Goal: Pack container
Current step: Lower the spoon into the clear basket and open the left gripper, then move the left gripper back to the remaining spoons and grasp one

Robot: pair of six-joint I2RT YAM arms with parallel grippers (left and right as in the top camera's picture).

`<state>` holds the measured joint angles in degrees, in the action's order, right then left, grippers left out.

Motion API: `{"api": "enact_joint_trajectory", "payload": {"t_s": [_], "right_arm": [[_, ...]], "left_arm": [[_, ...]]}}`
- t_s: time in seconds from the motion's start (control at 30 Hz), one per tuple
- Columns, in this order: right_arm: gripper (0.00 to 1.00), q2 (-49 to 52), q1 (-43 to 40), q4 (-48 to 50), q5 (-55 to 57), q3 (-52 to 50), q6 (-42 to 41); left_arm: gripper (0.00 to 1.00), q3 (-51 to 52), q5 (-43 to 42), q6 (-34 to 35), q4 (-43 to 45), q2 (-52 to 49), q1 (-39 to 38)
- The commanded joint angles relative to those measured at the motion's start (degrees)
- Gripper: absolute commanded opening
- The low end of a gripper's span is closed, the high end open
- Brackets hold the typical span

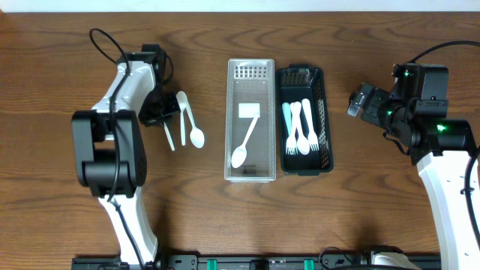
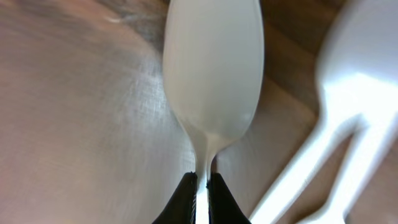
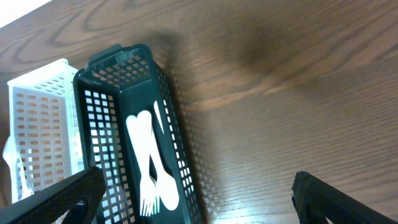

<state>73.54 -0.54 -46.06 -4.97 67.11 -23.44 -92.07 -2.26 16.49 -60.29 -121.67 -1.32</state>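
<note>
Item 1: white basket point(image 1: 253, 71), centre of table point(image 1: 390, 45), long side running away from me. One white spoon point(image 1: 244, 146) lies inside, bowl toward the near end.

Item 2: dark basket point(image 1: 328, 120), touching the white one's right wall. It holds white forks point(image 1: 306, 131) and a pale blue utensil point(image 1: 288, 124), side by side.

Item 3: left gripper point(image 2: 200, 186), left of both baskets, jaws pinched on the neck of a second spoon point(image 2: 214, 68). I cannot tell whether it is off the wood. Loose cutlery point(image 1: 196, 136) lies just beside, blurred in my wrist view.

Item 4: right gripper point(image 3: 199, 179), right of the dark basket, jaws wide, holding nothing.
</note>
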Motion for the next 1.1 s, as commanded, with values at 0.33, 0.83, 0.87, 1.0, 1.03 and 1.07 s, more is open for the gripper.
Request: {"api": "enact_joint_trajectory", "payload": {"t_s": [0.33,0.83,0.87,1.0,1.03,1.07], "right_arm": [[0.99,0.1,-0.3,0.0,0.2,0.5,0.3],[0.99,0.1,-0.3,0.0,0.2,0.5,0.3],[0.99,0.1,-0.3,0.0,0.2,0.5,0.3],[0.99,0.1,-0.3,0.0,0.2,0.5,0.3],[0.99,0.1,-0.3,0.0,0.2,0.5,0.3],[0.99,0.1,-0.3,0.0,0.2,0.5,0.3]], "left_arm": [[0.06,-4.8,-2.3,-4.4,-2.0,24.7,-21.9],[0.35,-1.8,2.7,2.8,0.9,12.4,-34.0],[0.52,-2.0,2.7,3.4,1.0,12.6,-34.0],[0.83,-5.1,2.8,4.2,-0.4,14.4,-32.9],[0.83,-5.9,2.8,4.2,-0.8,15.2,-32.3],[0.83,-6.4,3.0,4.2,-1.1,16.1,-31.6]]}}
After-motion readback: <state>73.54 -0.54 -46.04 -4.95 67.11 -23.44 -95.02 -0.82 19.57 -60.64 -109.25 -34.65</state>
